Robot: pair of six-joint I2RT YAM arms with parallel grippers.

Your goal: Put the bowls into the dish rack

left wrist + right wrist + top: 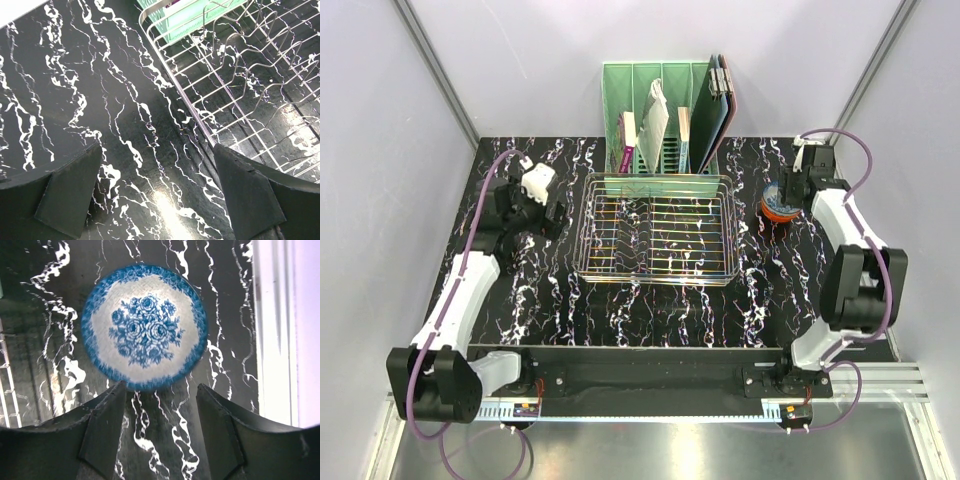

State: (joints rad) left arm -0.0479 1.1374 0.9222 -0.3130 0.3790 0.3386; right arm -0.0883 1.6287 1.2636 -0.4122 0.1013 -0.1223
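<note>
A white bowl [144,327] with a blue rose pattern and a blue rim sits upright on the black marbled table. From above, the same bowl [779,203] stands right of the dish rack, and an orange-red band shows on its near side. My right gripper [160,390] is open, its fingertips just short of the bowl's near rim with only table between them. It hangs beside the bowl, right gripper [800,190]. The chrome wire dish rack [655,232] holds no bowl. My left gripper [157,150] is open and empty over the table, just left of the rack's rim [185,97].
A green slotted organizer [660,75] with boards and packets stands behind the rack. Pale walls close in the table at the back and both sides; the right wall [300,330] runs near the bowl. The left gripper [556,214] hovers by the rack's left side.
</note>
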